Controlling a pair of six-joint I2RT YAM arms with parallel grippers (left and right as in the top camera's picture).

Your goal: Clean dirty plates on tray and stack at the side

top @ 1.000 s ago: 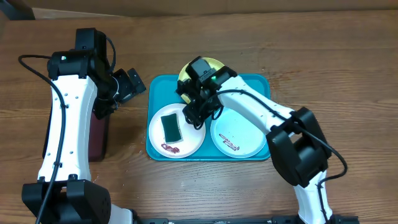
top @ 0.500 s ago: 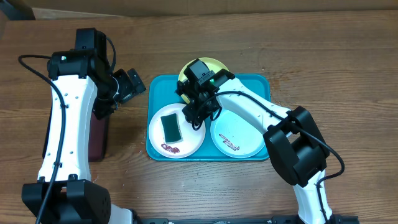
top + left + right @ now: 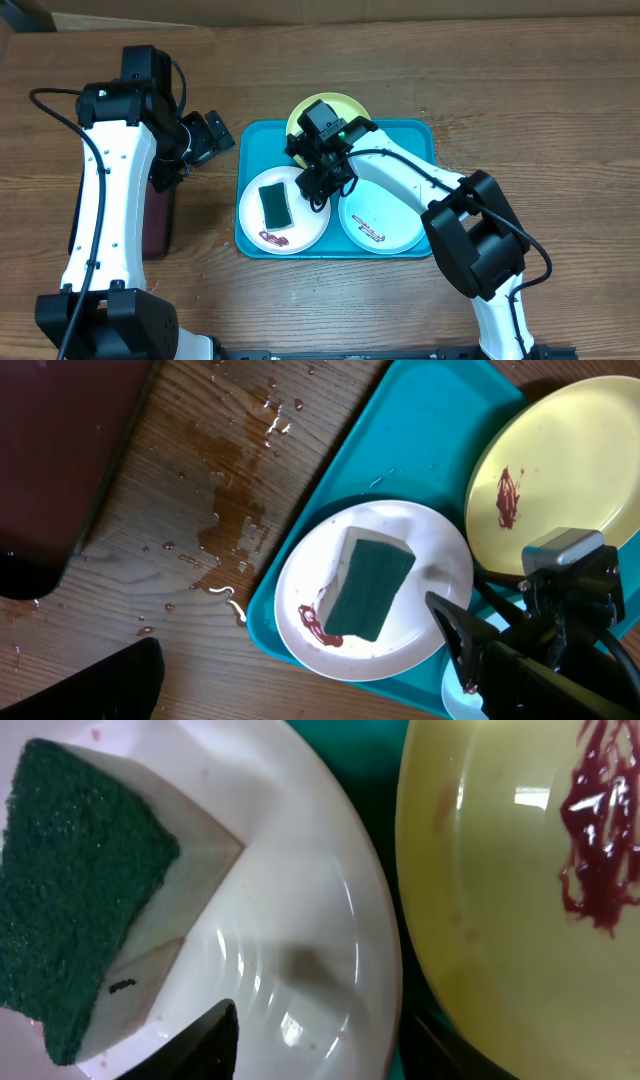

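The table [image 3: 520, 90] is brown wood with a visible grain, and it fills nearly the whole overhead view. A pale tan strip [image 3: 300, 8] runs along its far edge. In the left wrist view, the wood between the two trays is wet, with a darker damp patch [image 3: 235, 470] and scattered drops.

The tray [image 3: 262, 140] lies towards the table's near edge, roughly midway along it. The white plate [image 3: 300, 225] sits in the tray's near left corner. It carries a green-topped sponge [image 3: 275, 203] and a dark red-brown smear [image 3: 272, 238] at its near rim. The mint-blue plate [image 3: 395, 212] sits in the near right corner, also smeared. The yellow-green plate [image 3: 345, 105] lies across the middle of the tray's far rim, partly out over the table, with a smear [image 3: 600, 840] on its face. A dark maroon tray [image 3: 160, 225] lies on the table left of the turquoise one, apart from it and partly under the left arm.

The left gripper [image 3: 205, 138] hangs over bare wood between the two trays, with its jaws spread wide and nothing in them. The right gripper [image 3: 320, 185] is low over the white plate's right side. Its jaws are apart, one fingertip [image 3: 215, 1040] above the plate and the other in the gap towards the yellow-green plate. Whether either touches the rim cannot be told.
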